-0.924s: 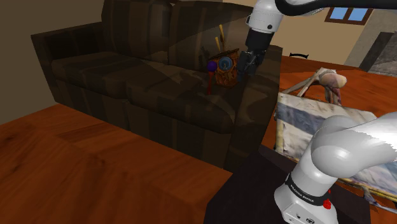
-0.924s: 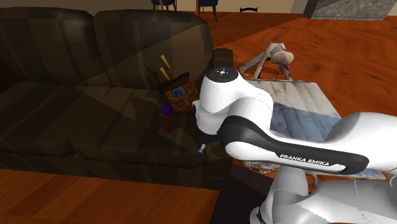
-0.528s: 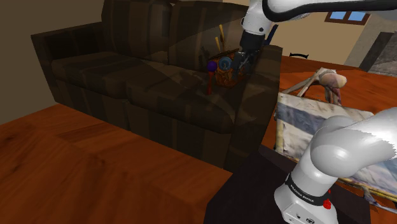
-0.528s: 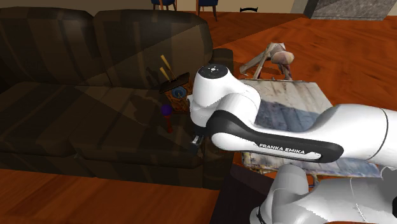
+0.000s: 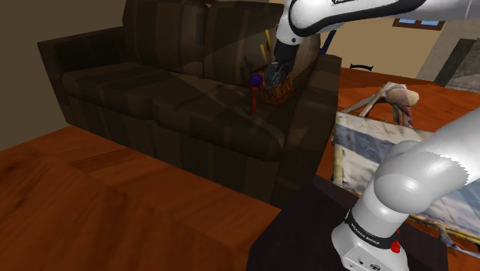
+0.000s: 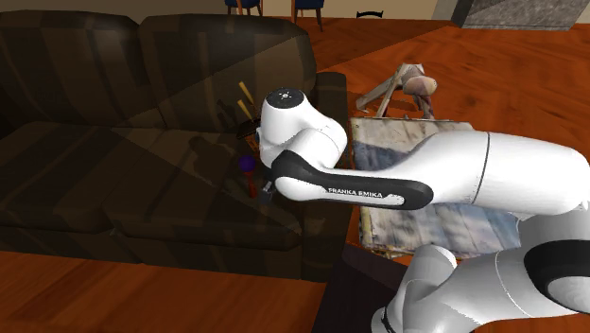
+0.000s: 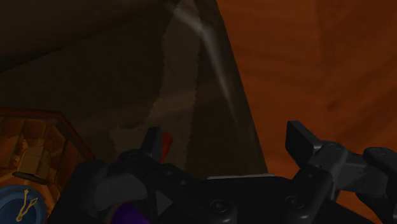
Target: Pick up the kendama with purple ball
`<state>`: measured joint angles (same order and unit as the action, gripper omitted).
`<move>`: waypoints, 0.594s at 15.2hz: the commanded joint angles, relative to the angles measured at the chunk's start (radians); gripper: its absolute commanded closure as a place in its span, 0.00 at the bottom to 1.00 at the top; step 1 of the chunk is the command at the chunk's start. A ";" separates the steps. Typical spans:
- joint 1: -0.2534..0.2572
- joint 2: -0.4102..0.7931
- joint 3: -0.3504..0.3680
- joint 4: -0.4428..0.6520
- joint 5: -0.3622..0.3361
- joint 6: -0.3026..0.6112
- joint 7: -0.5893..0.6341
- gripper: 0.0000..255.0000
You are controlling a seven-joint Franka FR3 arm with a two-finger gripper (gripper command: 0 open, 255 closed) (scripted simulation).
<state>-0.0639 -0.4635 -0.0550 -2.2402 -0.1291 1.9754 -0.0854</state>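
Evidently the approach is in hand, not the grasp.

Shoulder view: the kendama (image 5: 253, 92) stands upright on the dark sofa (image 5: 154, 92) seat, purple ball on top, just beside a brown clock-faced ornament (image 5: 279, 95). The claw (image 5: 272, 75) hovers close above both.

Second exterior view: the kendama (image 6: 249, 176) is just beside the arm's wrist.

Wrist view: the claw (image 7: 224, 132) is spread, pinching nothing. The red handle shows hard against one finger (image 7: 151, 143), off the gap's middle.

Next, I judge, it must centre on the handle, descend, then close.
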 commanded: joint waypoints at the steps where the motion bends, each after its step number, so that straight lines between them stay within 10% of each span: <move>1: -0.009 0.064 -0.015 0.045 -0.014 0.039 -0.020 0.00; 9: -0.034 0.317 -0.061 0.261 -0.043 0.151 -0.087 0.00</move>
<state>-0.0945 -0.1826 -0.1087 -2.0162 -0.1705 2.1163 -0.1603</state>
